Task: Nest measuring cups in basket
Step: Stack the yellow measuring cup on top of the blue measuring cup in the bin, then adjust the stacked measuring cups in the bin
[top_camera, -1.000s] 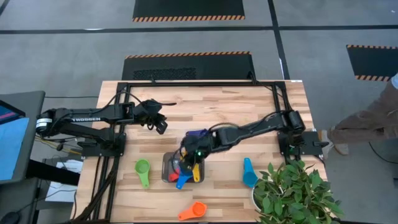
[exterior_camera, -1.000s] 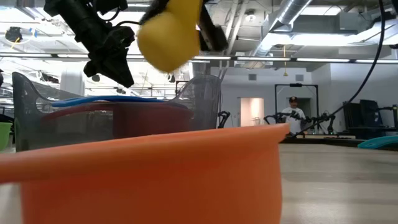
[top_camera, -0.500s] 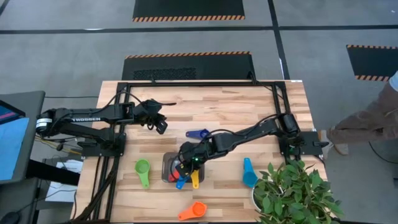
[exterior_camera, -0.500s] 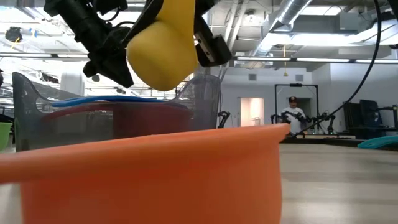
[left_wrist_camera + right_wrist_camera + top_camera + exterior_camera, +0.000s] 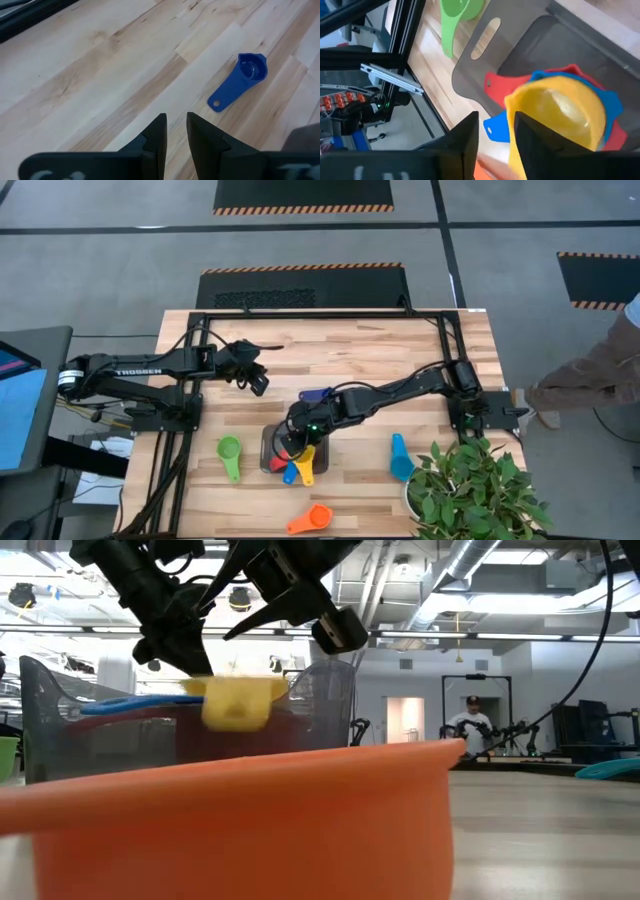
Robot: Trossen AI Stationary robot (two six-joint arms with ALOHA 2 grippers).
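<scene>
The dark grey basket (image 5: 267, 448) (image 5: 520, 55) stands near the table's front middle. In it a red cup (image 5: 495, 82) holds a blue cup (image 5: 496, 128), and the yellow cup (image 5: 560, 112) (image 5: 235, 705) rests bowl-up in the blue one. My right gripper (image 5: 300, 435) (image 5: 285, 630) hangs open just above them and is clear of the yellow cup. My left gripper (image 5: 258, 383) (image 5: 176, 130) waits at the far left, its fingers a narrow gap apart around nothing. The green cup (image 5: 230, 452), orange cup (image 5: 312, 518), light blue cup (image 5: 400, 457) and dark blue cup (image 5: 240, 80) lie on the table.
A potted plant (image 5: 470, 490) stands at the near right corner. A black frame (image 5: 320, 315) runs round the table's far and side edges. A person (image 5: 600, 370) stands past the right edge. The orange cup (image 5: 250, 810) fills the low view's foreground.
My right gripper has come down a little over the basket with the yellow cup, then opened and let it go. The yellow cup has dropped into the blue cup in the basket and now sits there below the fingers.
</scene>
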